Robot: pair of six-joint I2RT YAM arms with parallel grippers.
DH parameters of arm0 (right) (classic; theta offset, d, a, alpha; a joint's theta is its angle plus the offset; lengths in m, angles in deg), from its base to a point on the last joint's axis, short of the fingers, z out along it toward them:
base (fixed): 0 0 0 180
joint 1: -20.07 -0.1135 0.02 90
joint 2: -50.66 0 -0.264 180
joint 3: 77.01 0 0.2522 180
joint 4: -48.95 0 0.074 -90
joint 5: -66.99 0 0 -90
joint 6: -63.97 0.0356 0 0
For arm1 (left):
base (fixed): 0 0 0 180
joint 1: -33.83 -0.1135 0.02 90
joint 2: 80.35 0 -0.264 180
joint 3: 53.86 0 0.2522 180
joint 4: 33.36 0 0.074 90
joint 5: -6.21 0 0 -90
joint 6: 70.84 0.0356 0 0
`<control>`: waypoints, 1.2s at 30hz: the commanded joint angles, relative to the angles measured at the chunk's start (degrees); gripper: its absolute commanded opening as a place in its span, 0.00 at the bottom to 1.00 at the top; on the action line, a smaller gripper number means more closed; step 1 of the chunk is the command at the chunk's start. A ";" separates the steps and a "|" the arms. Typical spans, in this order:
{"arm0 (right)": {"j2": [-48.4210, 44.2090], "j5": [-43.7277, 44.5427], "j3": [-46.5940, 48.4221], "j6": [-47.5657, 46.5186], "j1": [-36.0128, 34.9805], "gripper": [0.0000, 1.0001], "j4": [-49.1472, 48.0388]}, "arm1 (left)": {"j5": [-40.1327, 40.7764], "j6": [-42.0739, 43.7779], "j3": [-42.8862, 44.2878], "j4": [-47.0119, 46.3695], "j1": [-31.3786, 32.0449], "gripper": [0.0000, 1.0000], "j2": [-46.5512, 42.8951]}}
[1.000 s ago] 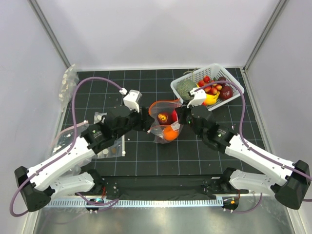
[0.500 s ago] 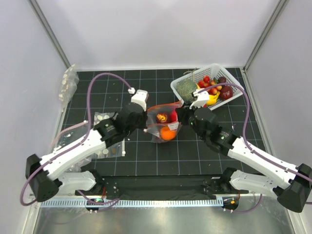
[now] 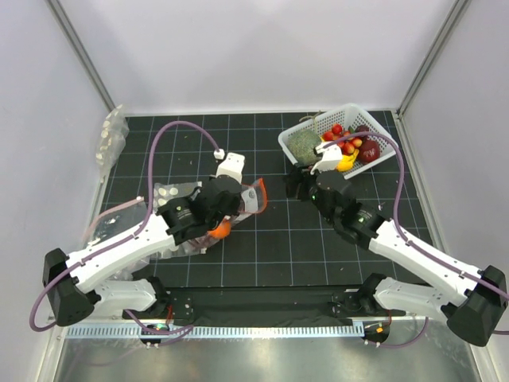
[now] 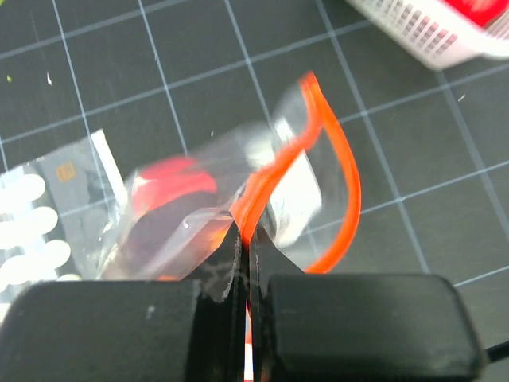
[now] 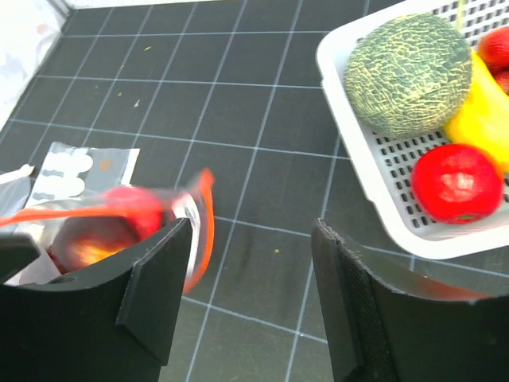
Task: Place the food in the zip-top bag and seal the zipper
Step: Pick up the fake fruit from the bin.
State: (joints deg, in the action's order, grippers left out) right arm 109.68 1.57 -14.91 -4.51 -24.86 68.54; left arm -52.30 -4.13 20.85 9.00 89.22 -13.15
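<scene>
My left gripper (image 3: 242,204) is shut on the red-orange zipper (image 4: 258,187) at the mouth of the zip-top bag (image 4: 199,215). The clear bag hangs left of the fingers, holding food: a red ball (image 4: 171,177) and an orange ball (image 3: 221,229). Beyond the pinch the zipper loops open (image 4: 350,199). My right gripper (image 5: 250,263) stands open over bare mat, right of the bag (image 5: 111,219), with nothing between its fingers; its left finger (image 5: 155,278) is beside the zipper's end (image 5: 205,219). In the top view the right gripper (image 3: 296,186) is a little right of the bag (image 3: 250,199).
A white basket (image 3: 314,121) at the back right holds a green melon (image 5: 409,72), a yellow banana (image 5: 477,115) and red balls (image 5: 456,183). Clear bags of white discs lie at the far left (image 3: 111,135) and under the left arm (image 3: 171,193).
The right gripper opened and let go of the bag's mouth. The left gripper shut on the zipper and held the bag as it swung left and nearer, away from the right gripper.
</scene>
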 commanded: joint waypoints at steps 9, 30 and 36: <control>2.49 -4.19 4.39 5.64 19.16 0.71 5.16 | 1.65 -0.88 2.25 -0.30 0.06 0.00 -3.13; 38.97 3.55 29.80 -1.93 24.27 0.93 25.82 | -3.62 -2.20 0.49 -0.74 0.06 0.00 -5.06; 43.79 -0.14 26.37 0.01 25.76 0.95 23.79 | -3.27 -1.94 0.49 -0.83 0.06 0.00 -4.89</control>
State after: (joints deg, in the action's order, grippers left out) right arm 150.82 2.11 11.53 -6.13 -0.03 92.51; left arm -55.95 -5.92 20.83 10.33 89.22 -16.65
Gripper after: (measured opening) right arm 0.946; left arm 0.015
